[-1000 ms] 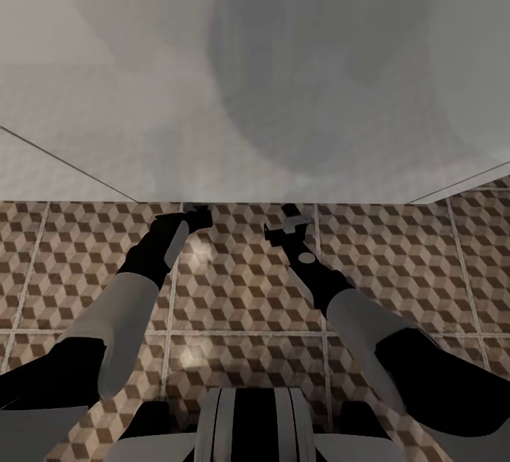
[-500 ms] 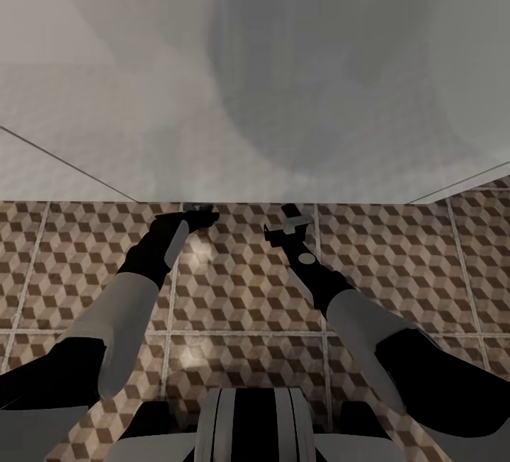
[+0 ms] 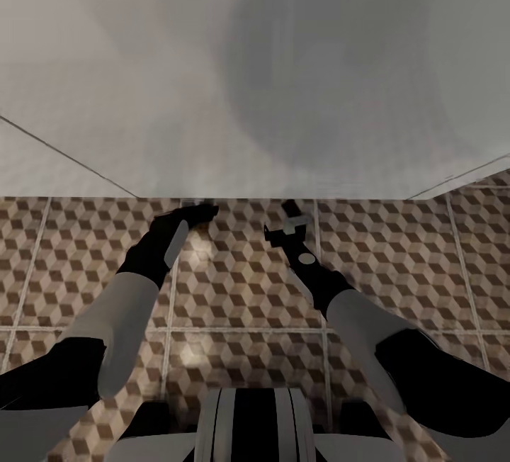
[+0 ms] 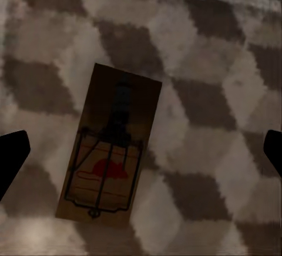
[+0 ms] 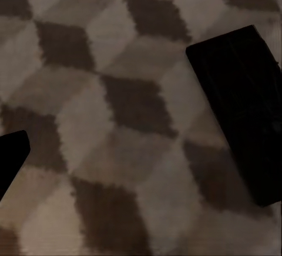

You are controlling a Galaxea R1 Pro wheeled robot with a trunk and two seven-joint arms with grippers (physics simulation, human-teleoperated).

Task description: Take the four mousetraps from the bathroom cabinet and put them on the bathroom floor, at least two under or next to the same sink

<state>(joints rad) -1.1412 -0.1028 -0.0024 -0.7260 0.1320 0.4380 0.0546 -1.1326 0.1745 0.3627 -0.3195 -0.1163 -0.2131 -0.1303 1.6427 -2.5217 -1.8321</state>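
1. One mousetrap point(image 4: 110, 150) lies flat on the bathroom floor point(image 3: 397, 263), seen through the left wrist view at the middle of that frame, its red mark and dark wire facing up.
2. The left tool point(image 4: 141, 150) hangs over it with its fingers spread wide apart at the frame's side edges, touching nothing; the trap sits between them, free.
3. In the head view the left tool point(image 3: 202, 210) is at mid-height, left of the centre of the frame, just at the foot of a big pale block that fills the upper half. I take that block for the bathroom sink point(image 3: 283, 93), though I cannot be sure from here.
4. The right tool point(image 3: 287, 228) is close beside the left one; I cannot tell whether its fingers are apart or together. Its wrist view has cube-patterned tile and a dark flat thing point(image 5: 241, 109) at the right edge, which I cannot name.
5. By my reckoning the step in hand is setting a trap down by the sink, and this one looks placed.
6. The next move would call for backing away from the pale block with the arms held as they are, without nudging the board, then going to the cabinet for whatever traps remain.
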